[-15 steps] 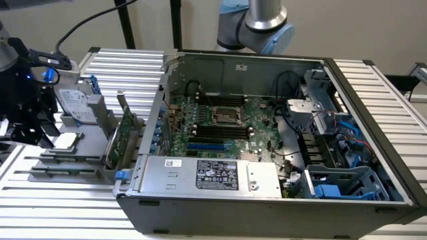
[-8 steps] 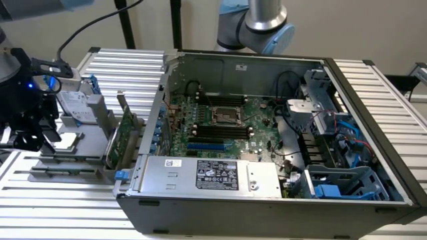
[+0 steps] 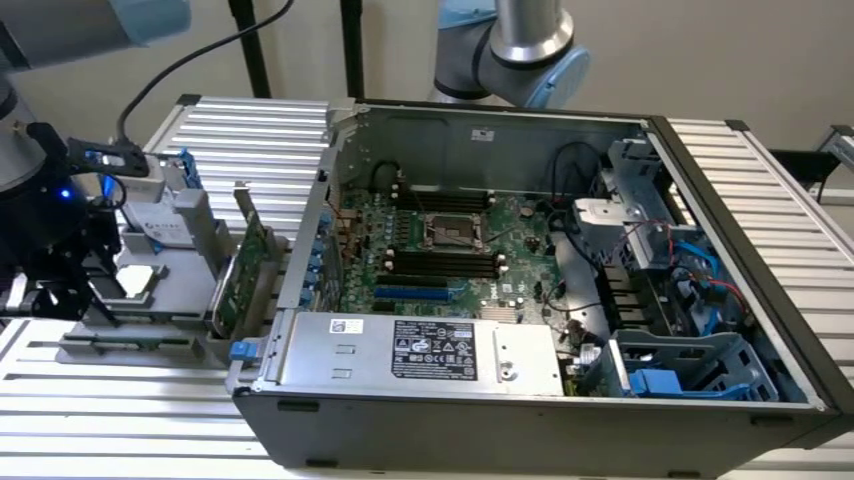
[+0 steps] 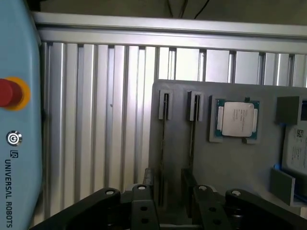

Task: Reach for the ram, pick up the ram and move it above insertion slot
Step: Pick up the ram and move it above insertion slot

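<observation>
The hand [image 4: 168, 184] is open, low over the grey tray [image 4: 230, 167] on the table [image 4: 96, 120]. The ram [image 4: 164, 143] stands on edge below its fingers [image 4: 148, 179], its long side running along the gap.

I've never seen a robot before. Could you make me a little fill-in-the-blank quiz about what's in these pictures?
1. The tool hovers over the grey tray with its fingers ___.
2. Beside the processor, the tray has ___ narrow slots.
3. The round button on the robot's blue casing is ___.
4. The expansion card stands ___ in its holder outside the computer case.

Missing words: open; two; red; upright.
</observation>
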